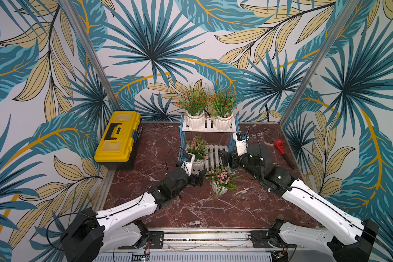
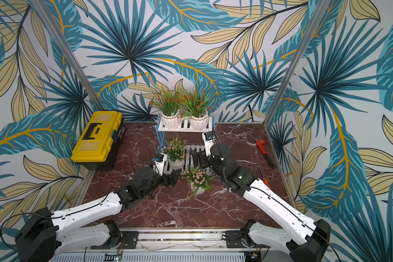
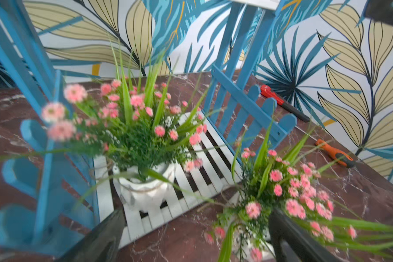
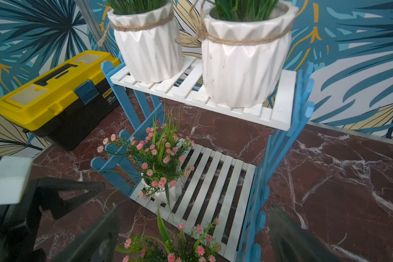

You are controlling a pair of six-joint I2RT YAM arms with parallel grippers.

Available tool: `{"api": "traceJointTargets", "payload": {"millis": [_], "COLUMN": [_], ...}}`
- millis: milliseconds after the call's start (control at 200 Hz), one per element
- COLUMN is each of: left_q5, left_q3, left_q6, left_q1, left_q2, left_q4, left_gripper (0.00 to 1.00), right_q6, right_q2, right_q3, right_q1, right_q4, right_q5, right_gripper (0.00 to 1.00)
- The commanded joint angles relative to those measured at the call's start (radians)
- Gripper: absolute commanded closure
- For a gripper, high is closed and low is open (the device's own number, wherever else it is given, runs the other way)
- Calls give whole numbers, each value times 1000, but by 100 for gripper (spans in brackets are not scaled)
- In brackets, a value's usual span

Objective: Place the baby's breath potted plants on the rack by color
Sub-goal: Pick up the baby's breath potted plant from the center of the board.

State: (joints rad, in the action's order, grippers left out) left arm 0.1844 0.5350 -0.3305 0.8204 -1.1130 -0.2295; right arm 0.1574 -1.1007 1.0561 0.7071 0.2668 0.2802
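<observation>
The rack (image 1: pixel 208 129) stands at the back middle of the table. Two red-flowered baby's breath potted plants (image 1: pixel 194 103) (image 1: pixel 224 103) sit on its upper shelf; their white pots (image 4: pixel 148 45) (image 4: pixel 243 61) show at the top of the right wrist view. One pink plant (image 1: pixel 196 147) (image 3: pixel 141 140) stands on the left of the lower shelf. Another pink plant (image 1: pixel 221 178) (image 3: pixel 281 186) stands on the table just in front of the rack. My left gripper (image 1: pixel 200 179) (image 3: pixel 195 240) is open beside this plant's left side, holding nothing. My right gripper (image 1: pixel 225 158) (image 4: pixel 191 234) hangs open above the lower shelf's right half.
A yellow toolbox (image 1: pixel 117 139) lies at the back left. A red pipe wrench (image 1: pixel 283 152) and an orange-handled screwdriver (image 3: pixel 334 154) lie near the right wall. Patterned walls close the table in on three sides.
</observation>
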Motion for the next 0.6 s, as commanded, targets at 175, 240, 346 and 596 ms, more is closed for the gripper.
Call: {"api": "traceJointTargets", "payload": {"millis": [175, 240, 346, 596], "left_q5": [-37, -43, -46, -77], "left_q3": [-105, -111, -119, -114], "left_q6": [-42, -40, -35, 10], "left_q1": [108, 141, 170, 210], "left_q2": [33, 13, -20, -106], "left_q4": [80, 80, 78, 49], "left_gripper": [1, 1, 1, 1], "right_q6": [2, 3, 6, 11], "right_q2": [-30, -36, -44, -50], "right_q3": [28, 31, 38, 42], "right_q1": [4, 5, 6, 7], "right_q4": [-13, -14, -16, -14], "right_q5": [4, 3, -2, -5], "right_gripper": [0, 1, 1, 1]}}
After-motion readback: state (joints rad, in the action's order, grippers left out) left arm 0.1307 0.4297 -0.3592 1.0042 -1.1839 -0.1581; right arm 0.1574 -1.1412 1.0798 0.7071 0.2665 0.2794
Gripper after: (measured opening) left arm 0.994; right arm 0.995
